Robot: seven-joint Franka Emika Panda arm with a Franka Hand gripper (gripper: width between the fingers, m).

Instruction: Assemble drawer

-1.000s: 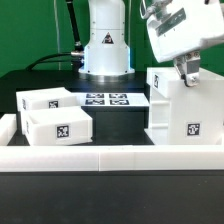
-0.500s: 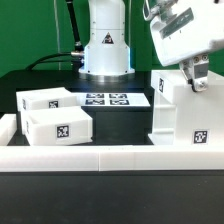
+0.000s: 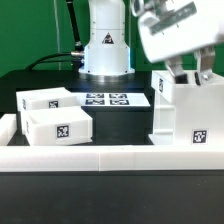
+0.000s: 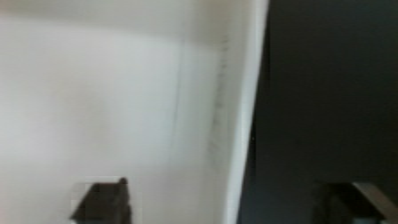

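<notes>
White case (image 3: 186, 108) and trays (image 3: 56, 127); black-and-white square tags (image 3: 196, 135) on each; black table (image 3: 18, 82)

We can read no words, numbers or brand names in either view. Besides a triangular warning sign on the robot's base, the only signs are black-and-white square tags (image 3: 196, 138): one on the front of the case (image 3: 185, 110) and another higher on its wall. There is also one on the nearer tray (image 3: 45, 125), one on the farther tray (image 3: 35, 99), and several on the marker board (image 3: 105, 99) lying on the tabletop (image 3: 15, 85). The wrist view is too blurred for us to make out any marking.
</notes>
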